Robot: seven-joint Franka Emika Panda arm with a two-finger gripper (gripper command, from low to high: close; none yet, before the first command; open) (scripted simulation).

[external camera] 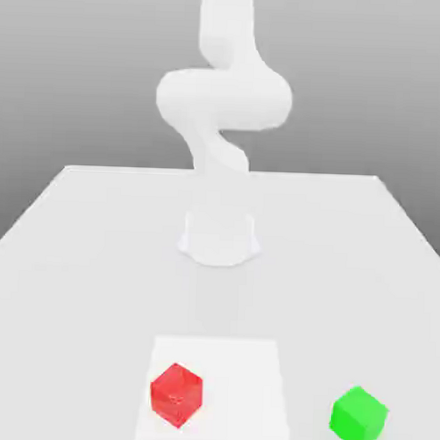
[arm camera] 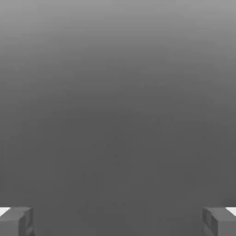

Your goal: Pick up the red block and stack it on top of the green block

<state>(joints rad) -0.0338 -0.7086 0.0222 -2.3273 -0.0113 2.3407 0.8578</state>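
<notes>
In the exterior view, the red block (external camera: 176, 395) sits on a pale square patch (external camera: 244, 394) of the tabletop (external camera: 87, 299), near the near edge of the picture and toward the exterior view's left. The green block (external camera: 359, 419) rests on the tabletop off the patch, well apart from the red one, toward the exterior view's right. Both are turned so that a corner faces the near side. The arm (external camera: 224, 99) rises from its base (external camera: 219, 240) at the far side.

In the hand view, the gripper (arm camera: 118, 222) has its two fingers wide apart, with nothing between them and plain grey beyond.

The task looks to be at its very start, the reach for the red block. The next move probably calls for bringing the open gripper over that block, turning to match its faces, and lowering straight down before closing.
</notes>
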